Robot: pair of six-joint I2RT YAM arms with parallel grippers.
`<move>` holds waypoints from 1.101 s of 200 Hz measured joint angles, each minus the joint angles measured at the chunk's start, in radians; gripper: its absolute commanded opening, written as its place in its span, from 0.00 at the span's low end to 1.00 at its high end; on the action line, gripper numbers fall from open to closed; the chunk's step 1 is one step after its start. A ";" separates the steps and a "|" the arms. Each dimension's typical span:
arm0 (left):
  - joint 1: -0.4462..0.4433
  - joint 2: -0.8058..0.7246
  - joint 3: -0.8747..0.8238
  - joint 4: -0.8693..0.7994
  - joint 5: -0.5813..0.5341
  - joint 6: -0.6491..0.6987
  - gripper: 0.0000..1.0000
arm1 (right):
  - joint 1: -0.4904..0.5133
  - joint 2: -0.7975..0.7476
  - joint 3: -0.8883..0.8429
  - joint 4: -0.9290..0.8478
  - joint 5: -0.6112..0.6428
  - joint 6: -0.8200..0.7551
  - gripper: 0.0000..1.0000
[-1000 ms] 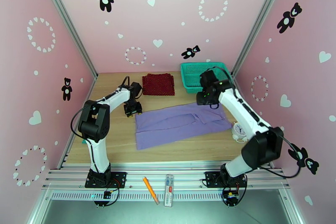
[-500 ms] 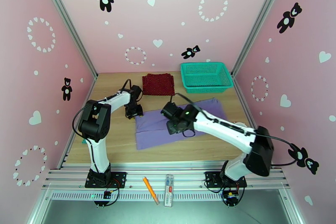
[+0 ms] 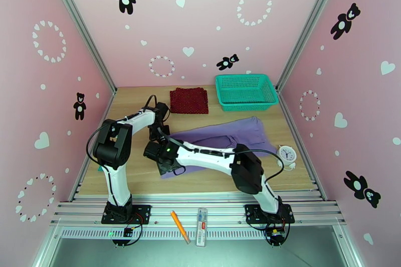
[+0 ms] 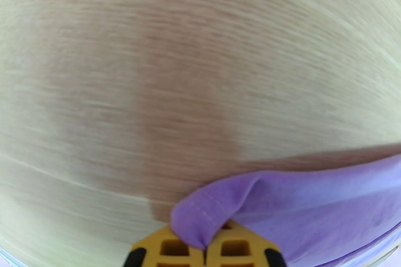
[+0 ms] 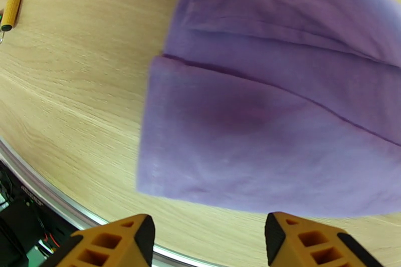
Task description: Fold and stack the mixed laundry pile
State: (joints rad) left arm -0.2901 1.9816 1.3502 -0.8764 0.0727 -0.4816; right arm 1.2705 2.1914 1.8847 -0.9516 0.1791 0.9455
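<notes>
Your right gripper [image 5: 206, 228] hangs with its orange fingers spread over the near-left corner of the soft lavender T-shirt [image 5: 260, 127], which lies on the grained wooden table [image 5: 75, 87]. Beyond it, your left gripper [image 4: 204, 245] pinches the shirt's stitched hem. Farthest back, the dotted dark red cloth [image 3: 189, 100] lies in a flat square.

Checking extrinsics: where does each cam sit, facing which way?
Top external: above and behind the bases, looking down on the table; left arm and right arm show.
Left wrist: faces the table; left gripper pinches the purple T-shirt edge.
Right wrist: looks down at the T-shirt's corner; open right gripper below.
Shared: the T-shirt.
</notes>
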 measured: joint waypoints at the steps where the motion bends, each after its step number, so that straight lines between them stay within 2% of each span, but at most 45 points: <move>1: 0.000 0.000 0.000 0.000 0.000 0.000 0.00 | 0.002 0.006 0.006 0.000 -0.002 0.001 0.63; 26: 0.000 0.000 -0.002 0.002 0.002 0.000 0.00 | 0.030 0.101 0.121 -0.028 -0.015 0.021 0.63; 57: 0.000 -0.008 -0.016 0.018 0.003 0.000 0.00 | 0.048 0.169 0.173 -0.068 -0.016 0.055 0.62; 86: 0.000 -0.014 -0.025 0.028 0.003 0.000 0.00 | 0.049 0.227 0.200 -0.109 -0.017 0.073 0.56; 134: 0.002 -0.022 -0.038 0.043 0.011 0.000 0.00 | 0.042 0.282 0.266 -0.140 -0.032 0.090 0.34; 158: 0.003 -0.030 -0.050 0.055 0.012 0.000 0.00 | 0.036 0.286 0.270 -0.153 -0.032 0.087 0.13; 166: 0.003 -0.034 -0.054 0.060 0.012 0.000 0.00 | 0.033 0.287 0.271 -0.162 -0.029 0.093 0.00; 220: 0.005 -0.071 -0.097 0.092 0.013 -0.010 0.00 | 0.032 0.285 0.277 -0.166 -0.038 0.057 0.00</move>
State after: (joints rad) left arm -0.2848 1.9102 1.2537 -0.7841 0.0860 -0.4915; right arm 1.3022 2.4767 2.1616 -1.1179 0.1410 1.0023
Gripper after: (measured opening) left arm 0.071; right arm 0.038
